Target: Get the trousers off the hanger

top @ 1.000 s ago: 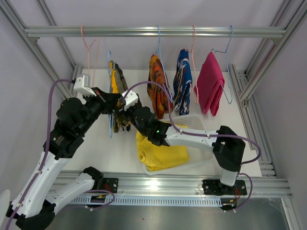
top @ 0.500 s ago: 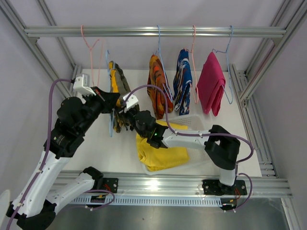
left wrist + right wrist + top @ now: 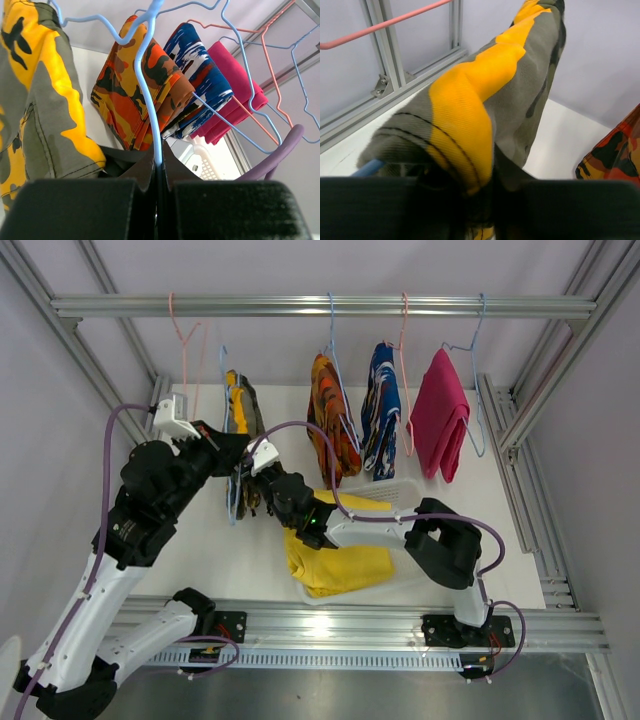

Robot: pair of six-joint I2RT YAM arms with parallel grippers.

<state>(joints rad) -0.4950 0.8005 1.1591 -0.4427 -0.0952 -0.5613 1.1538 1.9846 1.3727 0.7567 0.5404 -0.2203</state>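
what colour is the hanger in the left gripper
Light blue. The hanger shows best in the left wrist view, clamped in the left gripper.

1. In the right wrist view, the right gripper point(image 3: 480, 200) is a dark blur along the bottom edge. The camouflage trousers point(image 3: 470, 115) sink between its fingers, and we cannot tell whether they are pinched.
2. The blue hanger point(image 3: 369, 167) shows only a stub at lower left (cloth covers the rest).
3. The right edge cuts off the orange-black trousers point(image 3: 615, 155).
4. In the left wrist view, the left gripper point(image 3: 157, 175) blurs across the bottom, and the hanger's wire vanishes between its closed fingers.
5. From above, the right arm hides part of the yellow trousers point(image 3: 335, 570).
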